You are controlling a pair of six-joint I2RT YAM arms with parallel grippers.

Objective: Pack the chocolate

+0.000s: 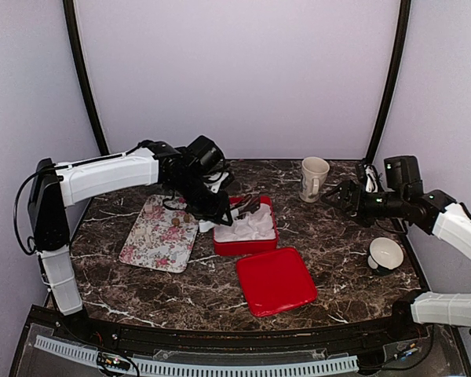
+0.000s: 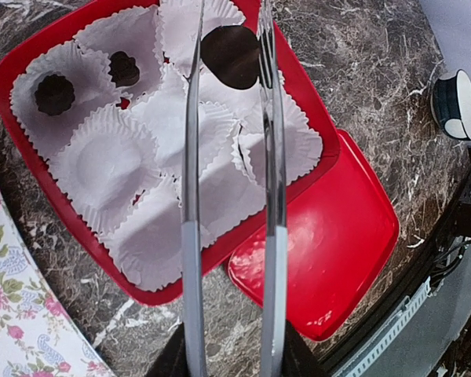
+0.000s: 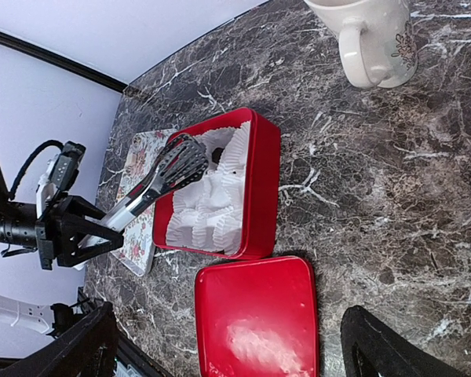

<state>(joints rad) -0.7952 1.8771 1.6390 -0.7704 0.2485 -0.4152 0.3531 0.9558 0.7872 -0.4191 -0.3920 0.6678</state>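
Right, nearest first. Red lid point(image 1: 275, 280) lies flat on the marble counter point(image 1: 220, 294), toward the near edge, a bit R of ctr. Its far L corner sits just beside the red box; can't tell if they touch. Small cup point(image 1: 385, 254), white inside & dark outside, stands by the R edge, well apart from the lid.

Next back, approx ctr of the counter: red box point(image 2: 31, 149), open, packed w/ white paper cups point(image 2: 110, 161). One dark piece point(image 2: 55, 93) and a second dark piece point(image 2: 124, 68) each sit in their own cup on the box's far side; the other cups in view hold nothing. Floral tray point(image 1: 153, 243) lies just L of the box, and two small brown balls rest near the tray's far R corner.

Left gripper point(image 1: 206, 206) hangs over the gap btwn tray & box, jaws pressed onto the handle end of the metal tongs point(image 2: 190, 236). The tongs reach across the box, and their tips pinch a dark chocolate ball point(image 2: 229, 55) over the cups in the box's far R part. Can't tell whether it's touching the paper yet.

Further back on the R side, right gripper point(image 1: 334, 195) hovers above the counter w/ jaws spread wide, nothing btwn them, fingers pointing at the mug point(image 1: 314, 178). The mug stands upright near the far edge, R of ctr, just beside that gripper but apart from it.
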